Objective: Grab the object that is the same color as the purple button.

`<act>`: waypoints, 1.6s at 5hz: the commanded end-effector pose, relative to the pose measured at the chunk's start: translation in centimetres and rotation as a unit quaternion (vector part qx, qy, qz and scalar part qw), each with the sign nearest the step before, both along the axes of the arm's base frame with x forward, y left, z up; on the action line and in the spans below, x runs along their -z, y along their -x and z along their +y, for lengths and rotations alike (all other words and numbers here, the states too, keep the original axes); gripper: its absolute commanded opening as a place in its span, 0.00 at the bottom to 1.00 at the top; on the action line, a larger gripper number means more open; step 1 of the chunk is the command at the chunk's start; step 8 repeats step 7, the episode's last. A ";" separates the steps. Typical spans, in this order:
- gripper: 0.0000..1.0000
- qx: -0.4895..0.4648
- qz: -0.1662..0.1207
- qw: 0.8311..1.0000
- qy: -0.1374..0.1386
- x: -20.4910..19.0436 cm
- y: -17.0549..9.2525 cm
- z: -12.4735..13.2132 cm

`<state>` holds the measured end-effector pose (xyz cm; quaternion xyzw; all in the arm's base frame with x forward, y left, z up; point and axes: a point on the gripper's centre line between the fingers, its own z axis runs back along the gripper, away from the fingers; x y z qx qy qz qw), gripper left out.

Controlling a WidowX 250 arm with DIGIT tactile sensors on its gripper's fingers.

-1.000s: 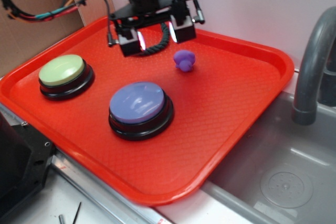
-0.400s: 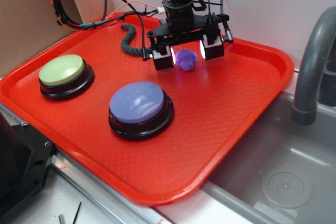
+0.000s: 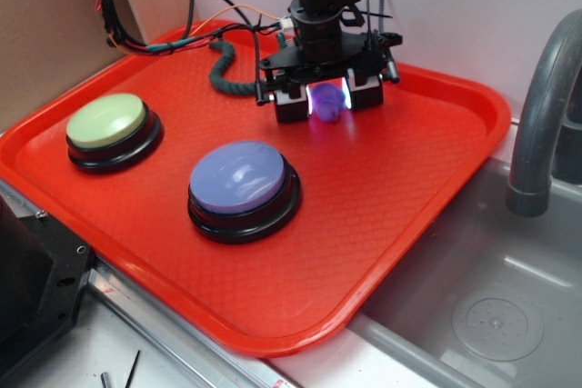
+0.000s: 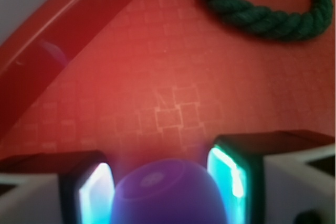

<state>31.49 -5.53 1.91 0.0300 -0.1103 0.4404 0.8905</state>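
Your gripper (image 3: pixel 328 101) sits low at the back of the red tray (image 3: pixel 427 188), its glowing pads pressed against both sides of the purple toy (image 3: pixel 326 102). The purple button (image 3: pixel 243 188) lies nearer the front, the green rope (image 3: pixel 224 70) behind.

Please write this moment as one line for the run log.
phase: grasping | end effector: closing around purple toy, contact unclear | toy on red tray

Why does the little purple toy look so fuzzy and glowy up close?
Wrist view: the purple toy sits too near the lens, so it blurs, and the pincer pads glow cyan onto it. Exterior view: the toy is sharper, lit bright between the pads.
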 end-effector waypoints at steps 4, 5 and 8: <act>0.00 0.294 -0.011 0.950 0.106 -17.9 7.0 -0.1; 0.00 0.291 -0.021 0.950 0.111 -20.3 8.4 0.0; 0.00 0.212 -0.050 0.972 0.086 -20.9 8.6 0.3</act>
